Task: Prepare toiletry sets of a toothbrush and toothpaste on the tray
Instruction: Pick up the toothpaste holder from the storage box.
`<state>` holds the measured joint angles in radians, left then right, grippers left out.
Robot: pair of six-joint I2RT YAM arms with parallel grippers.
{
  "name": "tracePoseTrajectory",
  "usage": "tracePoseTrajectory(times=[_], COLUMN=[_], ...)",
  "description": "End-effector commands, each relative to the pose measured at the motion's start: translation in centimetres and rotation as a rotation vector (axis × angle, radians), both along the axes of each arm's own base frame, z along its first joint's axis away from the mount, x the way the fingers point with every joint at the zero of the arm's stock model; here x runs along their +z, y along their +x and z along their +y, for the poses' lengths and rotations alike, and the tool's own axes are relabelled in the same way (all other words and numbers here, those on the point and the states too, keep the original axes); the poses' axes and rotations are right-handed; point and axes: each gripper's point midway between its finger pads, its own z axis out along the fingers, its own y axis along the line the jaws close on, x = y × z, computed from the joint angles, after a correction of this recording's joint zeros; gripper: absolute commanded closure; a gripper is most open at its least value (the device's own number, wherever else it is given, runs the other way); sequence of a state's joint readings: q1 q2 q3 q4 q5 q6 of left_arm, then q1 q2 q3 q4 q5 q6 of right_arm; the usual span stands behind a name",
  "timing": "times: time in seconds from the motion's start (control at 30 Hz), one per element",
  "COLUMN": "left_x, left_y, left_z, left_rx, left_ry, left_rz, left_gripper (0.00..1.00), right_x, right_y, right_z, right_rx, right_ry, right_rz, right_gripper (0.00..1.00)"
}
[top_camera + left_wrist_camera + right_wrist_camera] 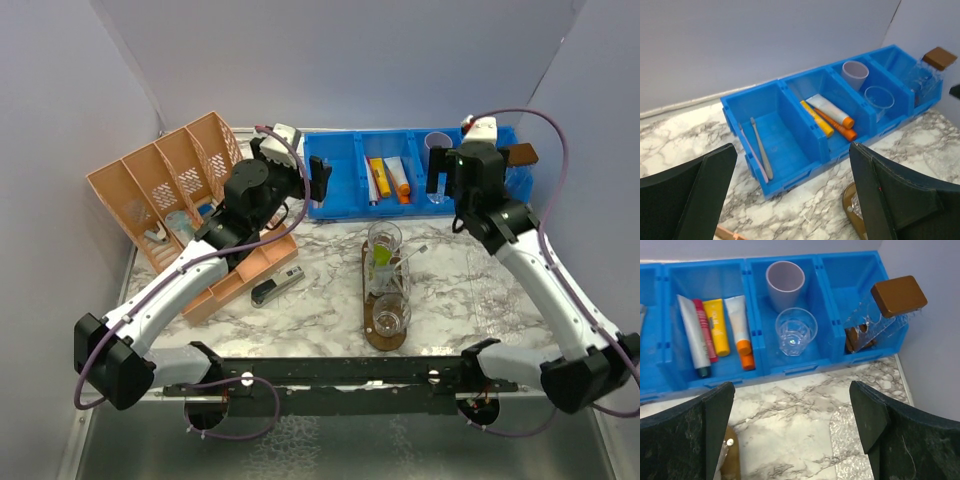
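Toiletry sets (pixel 387 265) are judged part done. Both grippers, left (pixel 790 195) and right (pixel 790 435), are spread open and empty before the bin (pixel 795 125) at twelve o'clock, where toothbrushes (pixel 762 152) and tubes (pixel 827 112) lie. On the tray (pixel 385 342) at centre, the nearest tumbler (pixel 388 318) looks unfilled.

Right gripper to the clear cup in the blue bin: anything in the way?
Nothing visible from above. The right gripper, jaws open, hangs just short of the blue bin; only the bin's front wall lies between it and the clear cup. The lilac cup stands behind the clear one in the same compartment.
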<state>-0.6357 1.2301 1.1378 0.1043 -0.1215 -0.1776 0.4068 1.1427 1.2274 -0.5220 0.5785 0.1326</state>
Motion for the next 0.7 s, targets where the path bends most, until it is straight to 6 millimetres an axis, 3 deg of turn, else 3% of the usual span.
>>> tracePoseTrajectory(times=[0.0,0.1,0.2,0.37,0.5,0.67], left_x=[-0.9,-1.0,-1.3,-1.7,-1.9,-2.0], left_y=[-0.3,-0.3,-0.4,-0.8,-0.9,-1.2], left_z=[0.5,0.8,0.5,-0.2,-0.2,-0.3], left_rx=[-0.034,-0.025,-0.033,-0.047,-0.034,-0.021], left_ry=[-0.006,0.004,0.009,0.036,0.053,0.07], left_rz=[-0.009,-0.021,-0.021,-0.035,-0.046,-0.059], left_gripper=[0.01,0.01,0.01,0.01,0.01,0.01], right_x=[-0.1,-1.4,-2.9,-5.1,-6.1,-6.9], right_y=[2.6,4.1,5.1,5.8,5.2,5.2], right_z=[-3.6,-7.6,-10.4,-12.0,-13.3,-16.3], right_rx=[-0.128,-0.201,-0.241,-0.243,-0.199,-0.214], right_ry=[-0.021,0.049,0.139,0.16,0.137,0.126], right_rz=[0.048,0.06,0.054,-0.028,-0.167,-0.272], right_gripper=[0.0,0.0,0.0,0.02,0.04,0.15])
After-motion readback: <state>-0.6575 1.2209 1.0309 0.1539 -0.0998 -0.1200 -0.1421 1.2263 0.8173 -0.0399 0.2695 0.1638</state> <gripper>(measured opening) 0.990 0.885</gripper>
